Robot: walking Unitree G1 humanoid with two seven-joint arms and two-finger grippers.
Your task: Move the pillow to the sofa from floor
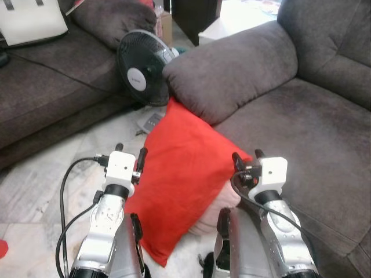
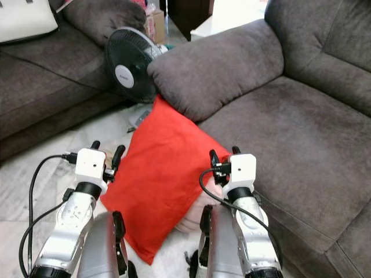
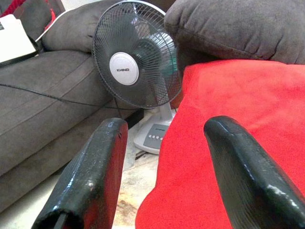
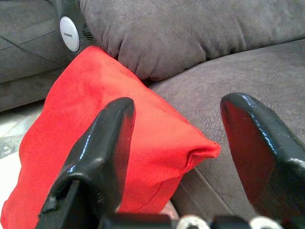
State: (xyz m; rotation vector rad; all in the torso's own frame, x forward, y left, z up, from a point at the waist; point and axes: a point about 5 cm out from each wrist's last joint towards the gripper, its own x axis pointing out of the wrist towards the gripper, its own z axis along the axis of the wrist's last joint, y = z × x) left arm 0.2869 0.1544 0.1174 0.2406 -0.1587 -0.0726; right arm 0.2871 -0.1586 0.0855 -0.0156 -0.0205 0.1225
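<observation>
A red pillow (image 1: 179, 174) stands tilted on the floor, leaning against the front of the grey sofa (image 1: 301, 145) below its armrest (image 1: 232, 75). A pale pink cushion (image 1: 223, 208) lies under its lower right side. My left gripper (image 1: 130, 152) is open at the pillow's left edge, its fingers (image 3: 95, 176) straddling that edge. My right gripper (image 1: 246, 159) is open at the pillow's right corner (image 4: 205, 150), which touches the sofa seat. Nothing is held.
A black table fan (image 1: 145, 68) stands on the floor behind the pillow, between the two sofas. A second grey sofa (image 1: 52, 92) with a white bag (image 1: 32, 20) runs along the left. Marble floor (image 1: 40, 191) lies in front of it.
</observation>
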